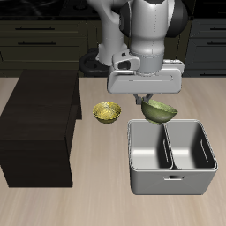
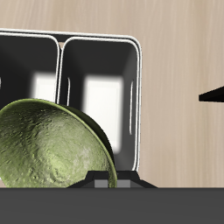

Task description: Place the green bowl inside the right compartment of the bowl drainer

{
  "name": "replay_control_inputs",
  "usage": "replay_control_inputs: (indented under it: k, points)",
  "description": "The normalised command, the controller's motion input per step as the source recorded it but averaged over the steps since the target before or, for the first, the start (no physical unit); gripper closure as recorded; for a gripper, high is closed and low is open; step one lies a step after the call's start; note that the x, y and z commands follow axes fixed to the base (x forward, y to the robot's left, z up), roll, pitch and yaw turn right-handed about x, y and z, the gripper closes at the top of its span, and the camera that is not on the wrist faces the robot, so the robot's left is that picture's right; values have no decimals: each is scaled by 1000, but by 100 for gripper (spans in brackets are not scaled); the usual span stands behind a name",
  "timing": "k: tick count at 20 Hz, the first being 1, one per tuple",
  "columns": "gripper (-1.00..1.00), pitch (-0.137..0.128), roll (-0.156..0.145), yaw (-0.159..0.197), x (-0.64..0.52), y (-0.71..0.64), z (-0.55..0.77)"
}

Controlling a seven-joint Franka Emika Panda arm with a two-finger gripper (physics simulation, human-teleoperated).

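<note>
1. The light wooden bench [image 1: 53, 207] carries everything here; we see it bare around the tub's front.
2. The dark brown-black box [image 1: 40, 124] stands well apart from the tub, on the far side of the yellow-green bowl, and we judge it no obstacle.
3. The large light-grey metal bowl drainer [image 1: 170, 181], a rectangular tub with rounded corners and a slot handle in front, has two wells parted by a central wall. In the wrist view both wells [image 2: 101, 92] look empty.
4. The right compartment [image 1: 147, 148] lies just below and in front of the carried bowl; its back rim and the central wall are what we must clear.
5. The fingers [image 1: 147, 99] hold the small olive-green bowl [image 1: 159, 110] by its rim, tilted, in the air above the tub's back edge.
6. We judge this bowl light, stiff and smooth, likely to slip or swing in a rim pinch, so a thin-wall grip at the edge suits it.
7. The brighter yellow-green bowl [image 1: 108, 111] rests on the bench beside the tub, apart from the path.
</note>
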Motion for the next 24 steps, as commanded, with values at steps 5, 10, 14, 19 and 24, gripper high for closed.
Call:
replay_control_inputs:
  k: [5, 10, 14, 19, 24]
  points:
    - [100, -2, -8, 2, 112, -139, 80]
    - [100, 1, -7, -1, 78, -73, -2]
    - [100, 11, -7, 1, 14, -70, -55]
    - [100, 12, -17, 9, 50, -66, -40]
    - [100, 22, -18, 18, 33, -99, -124]
